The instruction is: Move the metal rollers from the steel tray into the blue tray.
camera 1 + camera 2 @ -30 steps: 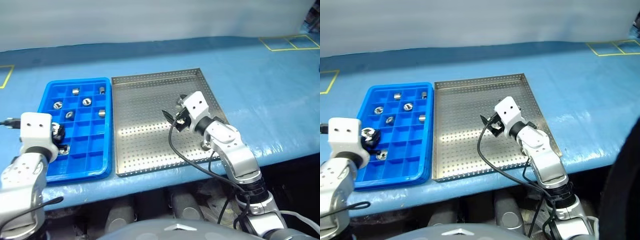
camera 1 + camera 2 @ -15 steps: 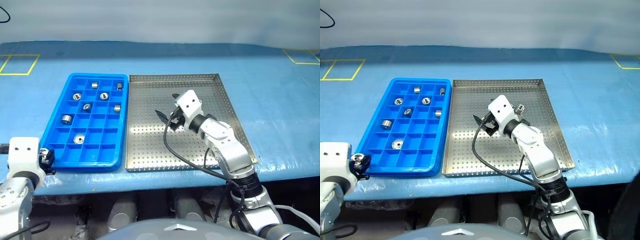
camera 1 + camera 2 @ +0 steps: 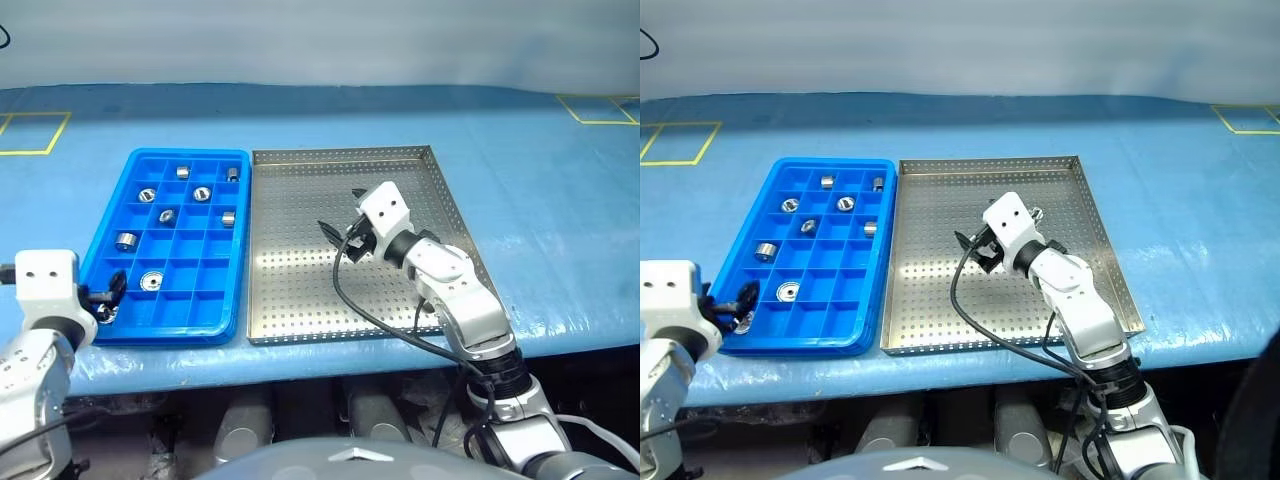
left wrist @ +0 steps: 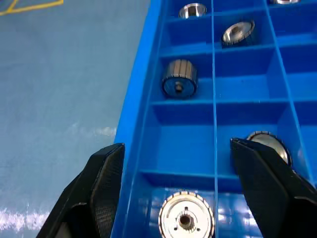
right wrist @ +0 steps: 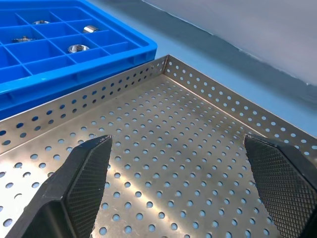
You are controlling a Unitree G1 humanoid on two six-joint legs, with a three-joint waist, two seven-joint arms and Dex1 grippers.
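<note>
table: you see a glossy blue plastic sheet point(image 3: 540, 190) | corners: yellow tape squares point(image 3: 598, 107) | behind: pale wall point(image 3: 320, 40)

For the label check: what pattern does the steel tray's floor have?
The steel tray has a shiny silver floor with regular rows of small round holes; right wrist view shows it best.

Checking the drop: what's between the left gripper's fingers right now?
In the left wrist view, the open left gripper straddles a metal roller lying in a blue tray compartment, apart from both fingers.

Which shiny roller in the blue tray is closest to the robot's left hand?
The roller in the corner pocket of the blue tray, right between the open fingers of the left hand. The other rollers sit in pockets farther up the tray.
</note>
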